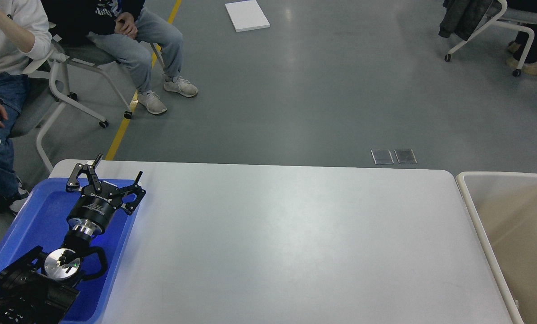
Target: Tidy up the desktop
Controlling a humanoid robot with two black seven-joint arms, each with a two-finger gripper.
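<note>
My left gripper hangs over the blue tray, fingers released and holding nothing. Judging by the bare bench beside the tray, tidying looks finished.

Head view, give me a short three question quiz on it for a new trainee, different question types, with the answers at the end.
1. True or false: the left gripper is open, above the far end of the blue tray.
2. Which side of the desktop does the beige bin stand at? A) left B) right C) far edge
3. Fill in: the right gripper is ____ in this view.

Key
1. True. Its fingers are spread with nothing between them.
2. B. The bin sits off the right end, the tray at the left end.
3. Not visible. Only the left arm shows.
</note>
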